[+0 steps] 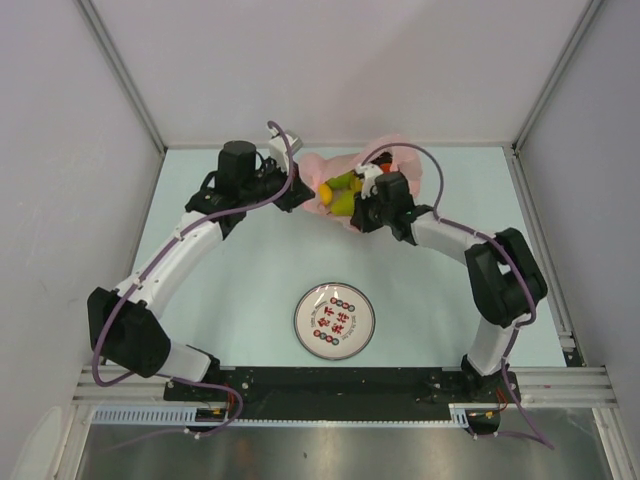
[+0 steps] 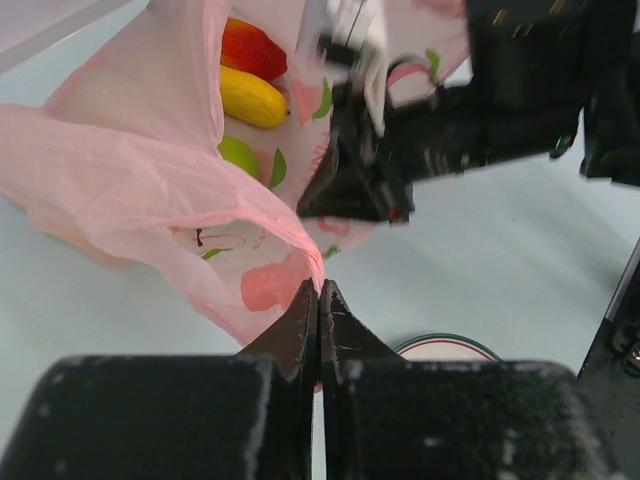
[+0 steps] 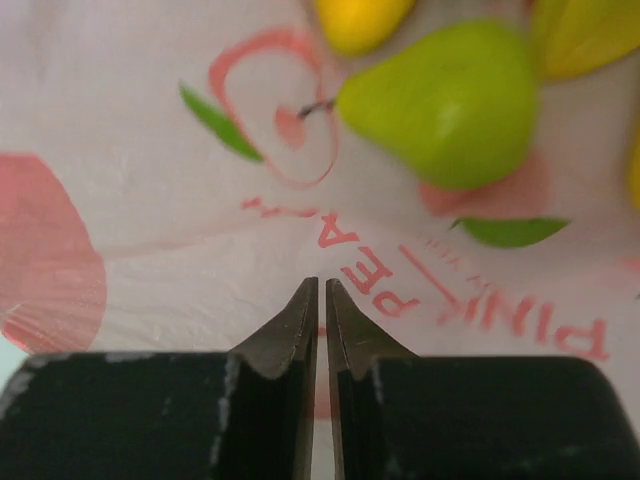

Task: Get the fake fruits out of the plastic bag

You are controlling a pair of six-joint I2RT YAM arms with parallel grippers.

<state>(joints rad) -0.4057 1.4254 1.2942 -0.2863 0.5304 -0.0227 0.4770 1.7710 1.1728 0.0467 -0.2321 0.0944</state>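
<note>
The pink plastic bag (image 1: 322, 165) lies at the back of the table with its mouth held open between both arms. My left gripper (image 2: 318, 288) is shut on the bag's (image 2: 130, 150) rim. Inside show a yellow fruit (image 2: 250, 97), a red one (image 2: 250, 50) and a green one (image 2: 238, 155). My right gripper (image 3: 321, 285) has its jaws drawn together to a hairline slit, tips against the printed bag film (image 3: 150, 150). A green pear (image 3: 450, 100) and yellow fruits (image 3: 360, 20) lie just beyond it. From above, yellow and green fruits (image 1: 340, 192) show between left gripper (image 1: 303, 195) and right gripper (image 1: 358, 210).
A round white plate (image 1: 335, 321) with red lettering sits on the table nearer the arm bases; its rim (image 2: 445, 345) peeks in below the left fingers. White walls with metal rails enclose the table on three sides.
</note>
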